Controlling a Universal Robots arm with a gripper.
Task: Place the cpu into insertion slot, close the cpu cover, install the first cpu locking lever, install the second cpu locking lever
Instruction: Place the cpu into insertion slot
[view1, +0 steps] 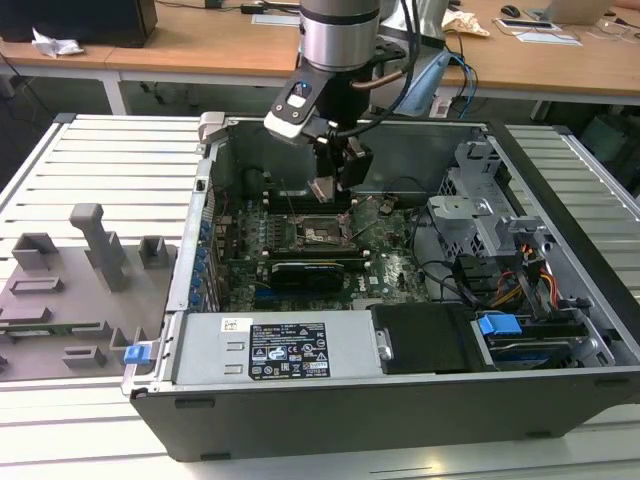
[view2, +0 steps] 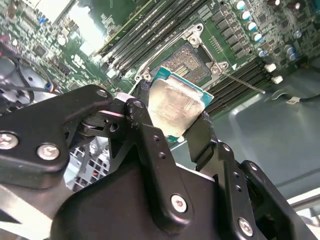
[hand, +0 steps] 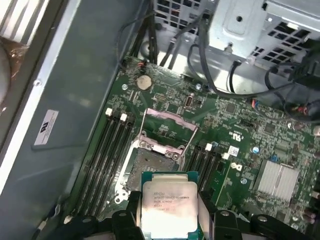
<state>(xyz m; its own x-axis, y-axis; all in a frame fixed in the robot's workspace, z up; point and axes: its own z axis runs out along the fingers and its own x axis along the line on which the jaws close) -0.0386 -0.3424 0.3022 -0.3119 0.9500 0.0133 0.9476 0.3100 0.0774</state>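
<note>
Slatted grey surface (view1: 100, 150) carries the open computer case (view1: 400, 400); the arm (view1: 340, 35) points straight down into it, jaws clenched on the cpu (view2: 175, 107) above the insertion slot (view2: 190, 62).

A table (view1: 110, 150) of grey metal slats carries everything. On it lies an open computer case (view1: 330, 410). Just beside the case, at the exterior view's left, lies a flat grey holder plate (view1: 60, 305) with upright blocks. A small blue piece (view1: 137, 352) sits at the plate's corner nearest the case.
</note>
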